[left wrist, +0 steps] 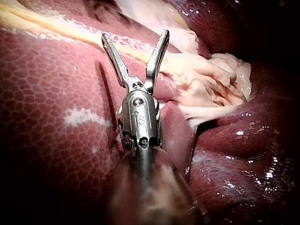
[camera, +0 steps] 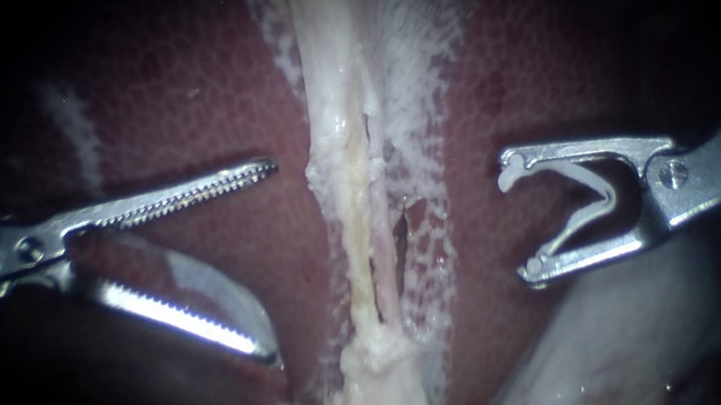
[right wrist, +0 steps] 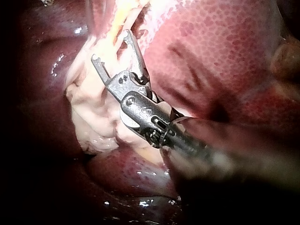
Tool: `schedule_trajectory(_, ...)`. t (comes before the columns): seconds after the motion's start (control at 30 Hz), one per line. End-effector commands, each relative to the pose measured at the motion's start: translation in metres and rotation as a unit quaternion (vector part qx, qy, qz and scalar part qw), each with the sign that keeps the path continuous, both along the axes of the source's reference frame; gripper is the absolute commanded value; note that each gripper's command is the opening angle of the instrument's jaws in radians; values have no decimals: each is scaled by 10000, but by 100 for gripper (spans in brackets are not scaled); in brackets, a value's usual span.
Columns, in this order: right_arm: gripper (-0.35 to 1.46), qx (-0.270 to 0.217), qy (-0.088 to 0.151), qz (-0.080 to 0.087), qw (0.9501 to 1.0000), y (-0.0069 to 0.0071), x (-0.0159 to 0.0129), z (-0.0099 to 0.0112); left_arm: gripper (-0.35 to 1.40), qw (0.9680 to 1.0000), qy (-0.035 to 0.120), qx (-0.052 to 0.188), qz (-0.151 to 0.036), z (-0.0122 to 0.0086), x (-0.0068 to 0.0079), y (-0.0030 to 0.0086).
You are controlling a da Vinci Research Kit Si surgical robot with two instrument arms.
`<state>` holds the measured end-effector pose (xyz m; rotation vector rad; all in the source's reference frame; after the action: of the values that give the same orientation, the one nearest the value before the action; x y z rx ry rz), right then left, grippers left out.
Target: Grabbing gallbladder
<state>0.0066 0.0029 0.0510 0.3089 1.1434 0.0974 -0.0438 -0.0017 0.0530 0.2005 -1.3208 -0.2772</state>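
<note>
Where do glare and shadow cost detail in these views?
Endoscope view: corners black, both shafts dim, glare on the lower jaw of the left instrument. Left wrist view: wet glints on the liver. Right wrist view: liver beside the right instrument falls into shadow.

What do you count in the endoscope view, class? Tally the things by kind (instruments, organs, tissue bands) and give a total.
instruments: 2, the left instrument and the right instrument
liver: 1
pale tissue band running down the middle: 1
Total: 4
</note>
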Motion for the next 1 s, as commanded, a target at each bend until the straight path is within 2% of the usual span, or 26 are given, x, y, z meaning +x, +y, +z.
schedule_trajectory(0.03, 60, 1, 0, 0, 10000, 0, 0, 0, 103, 10000, 1, 0, -1, 0, 0, 0)
schedule_trajectory(0.3, 60, 1, 0, 0, 10000, 0, 0, 0, 103, 10000, 11, 7, -25, 0, -2, 5)
schedule_trajectory(0.37, 60, 1, 0, 1, 10000, 0, 0, 0, 103, 9998, 63, 109, -147, 1, -3, 9)
schedule_trajectory(0.57, 60, 1, -1, 1, 10000, 0, 0, 0, 103, 9987, 112, 347, -349, 14, -15, 20)
schedule_trajectory(0.73, 60, 1, 0, 1, 10000, 0, 0, 0, 101, 9977, 209, 482, -421, 28, -25, 26)
schedule_trajectory(1.0, 60, 0, -1, 1, 10000, 0, 0, 0, 94, 9956, 340, 753, -450, 45, -31, 24)
